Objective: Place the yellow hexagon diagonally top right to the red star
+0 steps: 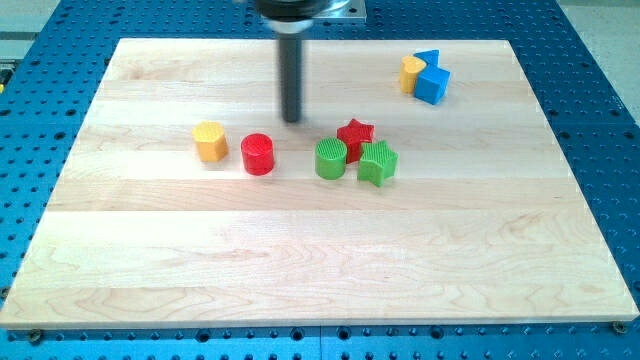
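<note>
The yellow hexagon (210,142) lies left of centre on the wooden board (320,270). The red star (355,134) lies near the centre, touching a green cylinder (331,158) on its lower left and a green star (378,162) on its lower right. My tip (292,119) rests on the board above and between the red cylinder (257,154) and the green cylinder, to the right of the yellow hexagon and to the left of the red star, touching no block.
A yellow heart-shaped block (411,72), a blue triangle (428,59) and a blue cube (433,84) cluster at the view's top right. The board sits on a blue perforated table (30,120).
</note>
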You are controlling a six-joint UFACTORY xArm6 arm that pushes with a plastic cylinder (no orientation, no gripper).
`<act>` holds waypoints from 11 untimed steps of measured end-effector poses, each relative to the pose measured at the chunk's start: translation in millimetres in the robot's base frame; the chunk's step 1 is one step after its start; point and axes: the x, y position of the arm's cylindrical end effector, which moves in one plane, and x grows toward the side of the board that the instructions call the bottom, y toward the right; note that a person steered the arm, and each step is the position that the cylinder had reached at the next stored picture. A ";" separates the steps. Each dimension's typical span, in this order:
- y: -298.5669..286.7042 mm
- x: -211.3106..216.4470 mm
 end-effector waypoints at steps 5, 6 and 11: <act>-130.1 110.1; -95.6 94.3; -46.2 74.3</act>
